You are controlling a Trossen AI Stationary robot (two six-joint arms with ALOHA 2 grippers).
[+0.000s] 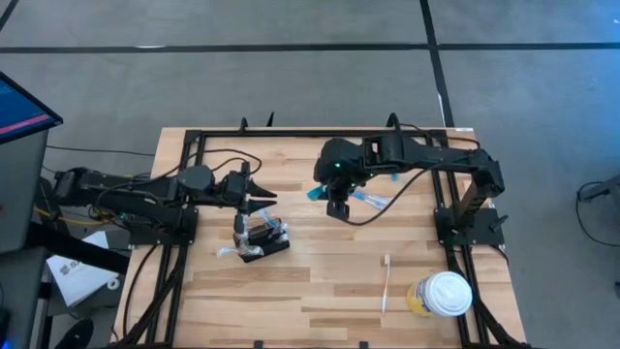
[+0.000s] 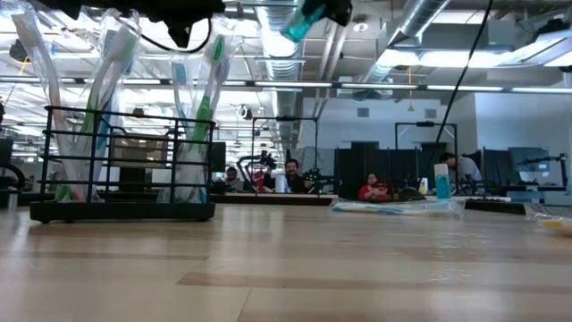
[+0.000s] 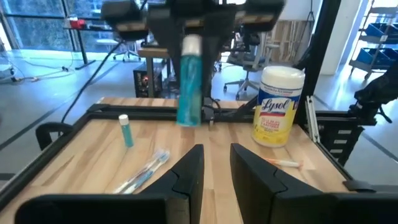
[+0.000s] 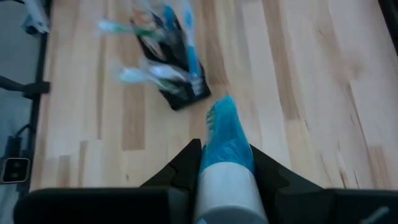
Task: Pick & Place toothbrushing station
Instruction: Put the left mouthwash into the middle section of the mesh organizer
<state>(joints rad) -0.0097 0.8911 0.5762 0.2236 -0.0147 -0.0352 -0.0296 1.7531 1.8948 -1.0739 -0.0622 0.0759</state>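
Right gripper (image 4: 225, 163) grips a teal toothpaste tube with a white cap end (image 4: 226, 163) above the tabletop (image 1: 329, 281); left gripper (image 3: 216, 163) holds nothing.

The right fingers (image 4: 186, 163) are clenched on the tube's sides, its teal end pointing away from the wrist, in the air clear of the small black wire holder box (image 1: 263, 242) that stands at mid-tabletop with several toothbrushes upright in it. The left fingers (image 3: 189, 171) stand slightly parted with only a narrow gap between them, near that box. A wrapped toothbrush (image 1: 372, 201) lies and a small teal tube stands upright under the right arm; a loose white toothbrush (image 1: 386, 281) lies beside a yellow canister with a white lid (image 1: 441, 295). In the low view the raised tube is cut off at the upper edge, and the box's contents blur together in the right wrist view.
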